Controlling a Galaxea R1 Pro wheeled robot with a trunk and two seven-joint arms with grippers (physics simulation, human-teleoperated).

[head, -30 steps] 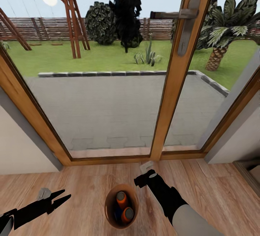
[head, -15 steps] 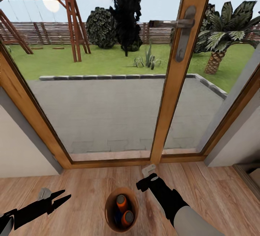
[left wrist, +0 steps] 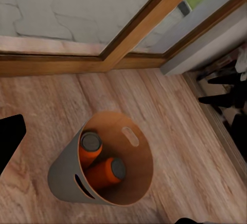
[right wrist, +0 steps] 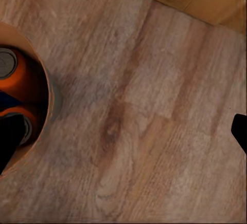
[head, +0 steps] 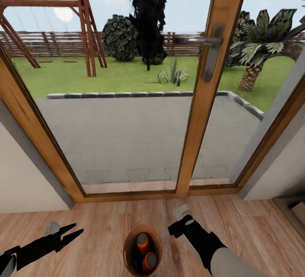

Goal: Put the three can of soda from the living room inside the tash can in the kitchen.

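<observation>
Nearest the robot, the bin (head: 142, 249) stands upright on the wood floor (head: 101, 222) between the two arms. Inside it lie the cans: two orange cans (head: 143, 243) are plain in the head view and in the left wrist view, leaning against the brown-orange wall, and a patch of blue (head: 138, 259) beside them in the head view looks like the third can, though little of it shows. Going by that, all three cans seem to be in the bin already, so the collecting part of the job looks done.

The left pincer (head: 70, 233) hangs off to the bin's left, its two fingers spread wide with nothing between them. The right pincer (head: 181, 214) sits just beyond the bin's right rim, pointing away toward the door; its fingers are foreshortened and I cannot tell how far apart they stand. The right wrist view looks down on bare floor with the bin's rim (right wrist: 43, 88) and an orange can at the edge, and shows nothing gripped.

Farther out is a wood-framed glass door (head: 203, 99) with a metal handle (head: 209, 52), then a paved terrace, lawn, a swing frame (head: 84, 31) and a palm.

What remains is uncertain: such garden doors suggest the living room, not the kitchen, so the bin may have to be carried there.
</observation>
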